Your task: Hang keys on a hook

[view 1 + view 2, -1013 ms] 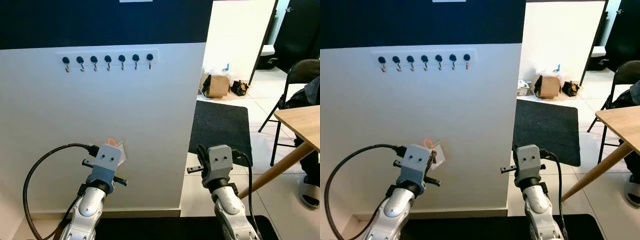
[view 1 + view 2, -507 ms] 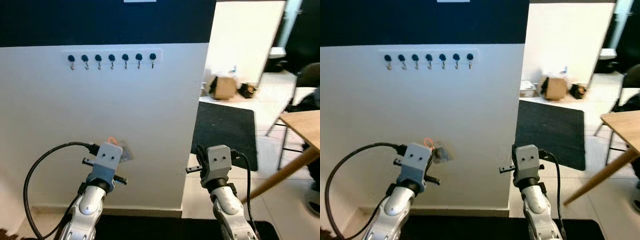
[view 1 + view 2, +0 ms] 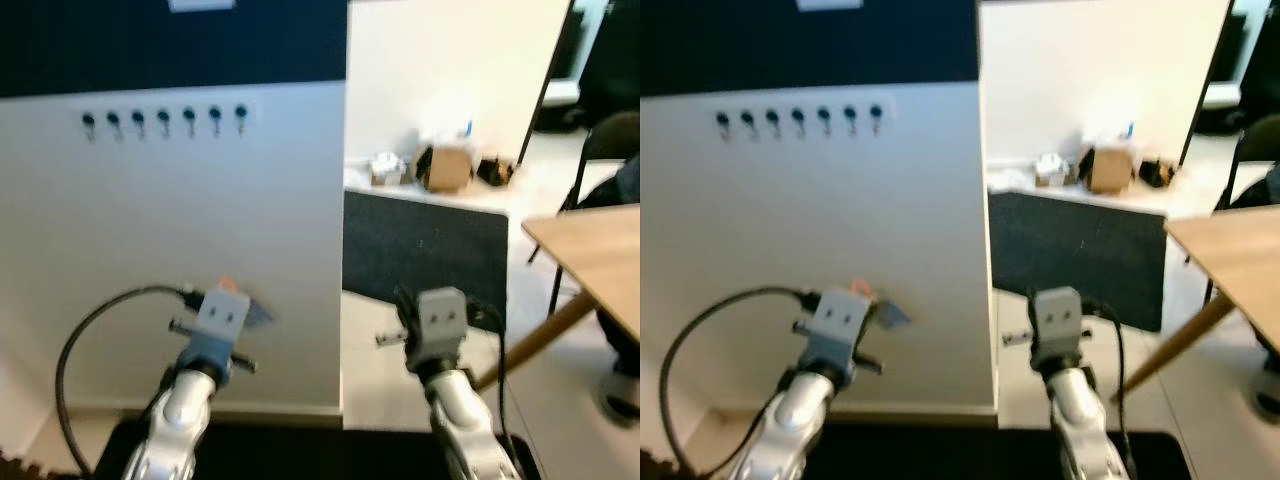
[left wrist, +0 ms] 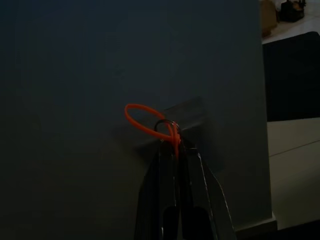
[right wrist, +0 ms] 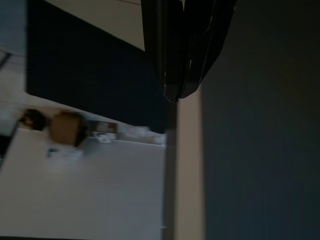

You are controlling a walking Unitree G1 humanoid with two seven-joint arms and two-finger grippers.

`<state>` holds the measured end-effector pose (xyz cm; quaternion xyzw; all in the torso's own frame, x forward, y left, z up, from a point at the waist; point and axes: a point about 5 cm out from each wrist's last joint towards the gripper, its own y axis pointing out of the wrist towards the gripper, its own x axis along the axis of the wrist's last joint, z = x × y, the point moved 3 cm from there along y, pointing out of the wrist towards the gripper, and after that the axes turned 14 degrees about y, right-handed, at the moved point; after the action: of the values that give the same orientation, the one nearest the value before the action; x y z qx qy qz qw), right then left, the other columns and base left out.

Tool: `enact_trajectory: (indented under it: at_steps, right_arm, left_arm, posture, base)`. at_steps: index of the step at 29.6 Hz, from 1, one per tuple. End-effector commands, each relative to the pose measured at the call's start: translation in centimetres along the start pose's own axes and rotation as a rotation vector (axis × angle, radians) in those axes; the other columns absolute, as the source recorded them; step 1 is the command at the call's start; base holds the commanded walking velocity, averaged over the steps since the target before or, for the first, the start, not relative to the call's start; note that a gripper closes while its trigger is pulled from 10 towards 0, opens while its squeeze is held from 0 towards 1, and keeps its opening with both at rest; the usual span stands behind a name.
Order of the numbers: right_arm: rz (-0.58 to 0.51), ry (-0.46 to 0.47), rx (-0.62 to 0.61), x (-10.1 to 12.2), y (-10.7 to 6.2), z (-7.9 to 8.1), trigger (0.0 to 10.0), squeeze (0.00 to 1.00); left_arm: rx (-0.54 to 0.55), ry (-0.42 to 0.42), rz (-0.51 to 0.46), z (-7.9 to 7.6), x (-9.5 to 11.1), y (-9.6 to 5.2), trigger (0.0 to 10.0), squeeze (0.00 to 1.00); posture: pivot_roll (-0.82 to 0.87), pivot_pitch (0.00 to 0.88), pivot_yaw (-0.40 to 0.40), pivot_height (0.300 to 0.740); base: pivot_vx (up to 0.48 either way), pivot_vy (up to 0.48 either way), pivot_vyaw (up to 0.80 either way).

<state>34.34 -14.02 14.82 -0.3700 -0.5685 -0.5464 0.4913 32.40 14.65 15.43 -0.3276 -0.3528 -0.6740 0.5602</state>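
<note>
While the left gripper (image 4: pixel 176 150) pinches shut on the small key bunch with its thin orange cord loop (image 4: pixel 150 122), the bunch sits low before the white half-wall (image 3: pixel 150 210), well below the row of dark-knobbed metal hooks (image 3: pixel 163 119); keys look light, rigid metal, likely to swing; loop looks soft and floppy, best kept gripped at the ring so the loop stays free to catch a hook; right gripper (image 5: pixel 175 97) idles beside the wall's edge, fingers closed on nothing; head views are blurred.
</note>
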Motion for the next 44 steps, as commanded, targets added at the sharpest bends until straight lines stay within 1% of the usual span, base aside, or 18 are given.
enact_trajectory:
  at_steps: [1, 21, 24, 27, 44]
  right_arm:
    - [0.007, 0.009, 0.008, -0.15, -0.08, 0.35, 10.0, 0.0]
    - [0.008, 0.01, 0.014, -0.14, -0.02, 0.52, 10.0, 0.0]
    - [0.009, 0.01, 0.015, -0.16, -0.04, 0.52, 10.0, 0.0]
    - [0.009, 0.01, 0.015, -0.17, -0.04, 0.49, 10.0, 0.0]
    - [0.01, 0.01, 0.016, -0.2, -0.02, 0.49, 10.0, 0.0]
  left_arm:
    - [0.005, 0.018, 0.03, 0.09, -0.6, -0.22, 10.0, 0.0]
    - [0.006, 0.032, 0.029, 0.19, -0.73, -0.32, 10.0, 0.0]
    - [0.01, 0.004, 0.041, 0.17, -0.89, -0.35, 10.0, 0.0]
    - [0.01, 0.0, 0.043, 0.16, -0.9, -0.34, 10.0, 0.0]
    - [0.008, -0.004, 0.033, 0.18, -0.74, -0.3, 10.0, 0.0]
  posture:
    - [0.08, 0.11, 0.07, 0.74]
    - [0.08, 0.108, 0.07, 0.74]
    - [0.08, 0.107, 0.07, 0.74]
    - [0.08, 0.107, 0.07, 0.74]
    - [0.09, 0.111, 0.07, 0.74]
  base:
    - [0.0, 0.0, 0.0]
    - [0.0, 0.0, 0.0]
    - [0.0, 0.0, 0.0]
    - [0.0, 0.0, 0.0]
    - [0.0, 0.463, 0.0]
